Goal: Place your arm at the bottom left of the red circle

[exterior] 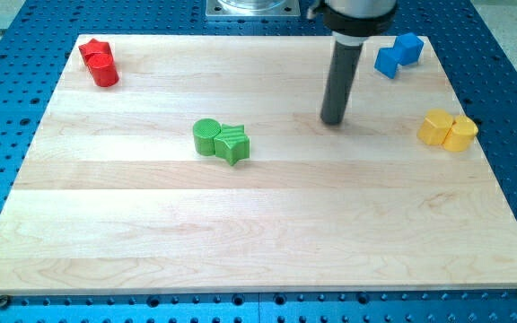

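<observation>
Heading into the approach stage, by my reading: my tip (332, 121) sits on the pale wooden bench (258, 242) toward its top right, well apart from the target. No claw is fitted here, only a straight dark rod, so there is nothing to call open or closed. The red round block (105, 72) waits far off in the bench's top left corner, touching a red star-shaped block (93, 50) just above it; which of the two red pieces is the circle I judge from the rounder outline of the lower one.

Next move, as I judge it, calls for a long slide toward the view's left, finishing just below and left of that red round block without nudging it. The bench's left edge is near there, so room looks tight.

Watch the green pair: a green round block (206, 136) touching a green star-shaped block (232, 144) lies near the bench's middle, slightly below a straight line across. Two blue blocks (398, 54) and two yellow blocks (448, 129) stay on the right, clear of the route.
</observation>
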